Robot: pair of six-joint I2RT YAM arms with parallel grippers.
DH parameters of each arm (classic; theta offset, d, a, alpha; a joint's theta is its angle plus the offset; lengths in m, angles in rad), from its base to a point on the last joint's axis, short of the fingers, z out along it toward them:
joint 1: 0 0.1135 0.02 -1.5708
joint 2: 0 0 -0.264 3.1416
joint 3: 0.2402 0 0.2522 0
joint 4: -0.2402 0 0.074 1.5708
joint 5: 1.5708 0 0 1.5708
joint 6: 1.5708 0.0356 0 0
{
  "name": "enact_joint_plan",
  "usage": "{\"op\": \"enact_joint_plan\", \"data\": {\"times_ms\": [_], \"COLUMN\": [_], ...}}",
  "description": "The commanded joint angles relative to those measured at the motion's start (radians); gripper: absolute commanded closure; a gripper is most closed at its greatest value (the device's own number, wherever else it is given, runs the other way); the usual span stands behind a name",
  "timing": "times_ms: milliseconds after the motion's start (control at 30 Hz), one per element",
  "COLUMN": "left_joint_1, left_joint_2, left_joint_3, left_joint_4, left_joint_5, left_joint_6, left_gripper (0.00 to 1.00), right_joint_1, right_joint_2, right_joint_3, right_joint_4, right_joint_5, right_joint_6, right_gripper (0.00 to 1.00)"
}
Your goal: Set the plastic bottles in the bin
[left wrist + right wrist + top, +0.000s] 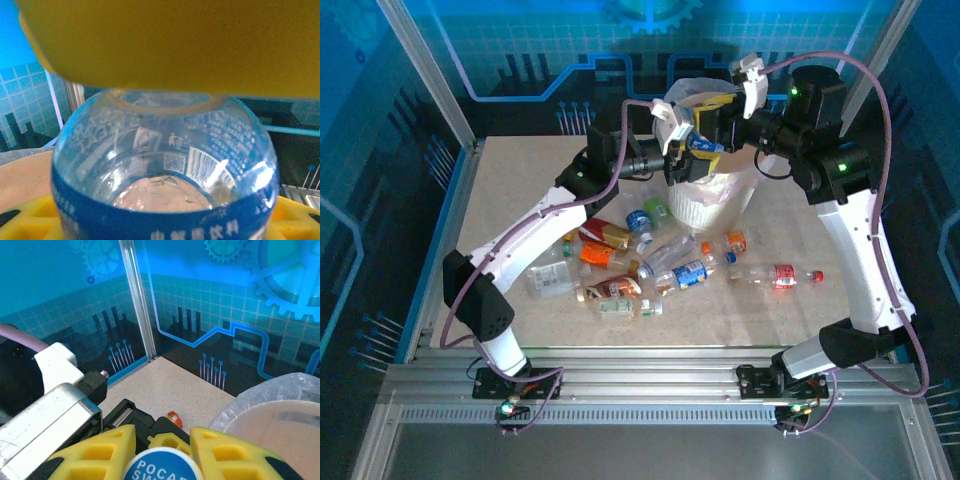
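Both arms wore white shells between black joints, the left arm (pixel 525 238) and right arm (pixel 860 250) alike. Lilac cables (pixel 883 95) looped along them. Green lights (pixel 841 166) glowed on the right arm's joints. The fingers (pixel 102 452) were yellow, with moulded recesses.

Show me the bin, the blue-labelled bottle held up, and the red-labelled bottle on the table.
bin (pixel 708 206): top external view, on its ribbed white side.
blue-labelled bottle (pixel 150 221): left wrist view, on its blue label band.
red-labelled bottle (pixel 783 275): top external view, on its red label.
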Motion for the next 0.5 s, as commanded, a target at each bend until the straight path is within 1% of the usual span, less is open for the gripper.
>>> {"op": "enact_joint_plan", "data": {"times_ms": [0,67,200,300,367,467], "left_joint_1": [-0.007,-0.008,-0.007,-0.008,-0.008,-0.006], "left_joint_2": [-0.040,-0.063,-0.148,-0.237,-0.304,-0.397], "left_joint_3": [-0.009,-0.029,-0.124,-0.238,-0.326,-0.420], "left_joint_4": [0.042,0.035,0.063,0.124,0.178,0.197], "left_joint_5": [-0.021,-0.054,-0.128,-0.224,-0.326,-0.482], "left_joint_6": [0.043,0.051,0.063,0.043,0.014,-0.038], "left_gripper": [0.32,0.01,0.01,0.01,0.01,0.01], "right_joint_1": [0.011,0.011,0.011,0.009,0.009,0.008], "right_joint_2": [0.003,0.004,0.021,0.058,0.093,0.148], "right_joint_3": [0.023,0.031,0.070,0.124,0.162,0.198], "right_joint_4": [-0.020,-0.015,0.007,0.030,0.042,0.067], "right_joint_5": [0.024,0.061,0.171,0.255,0.298,0.359], "right_joint_6": [0.005,-0.008,-0.045,-0.072,-0.086,-0.100], "right_gripper": [1.00,1.00,1.00,1.00,1.00,1.00]}}
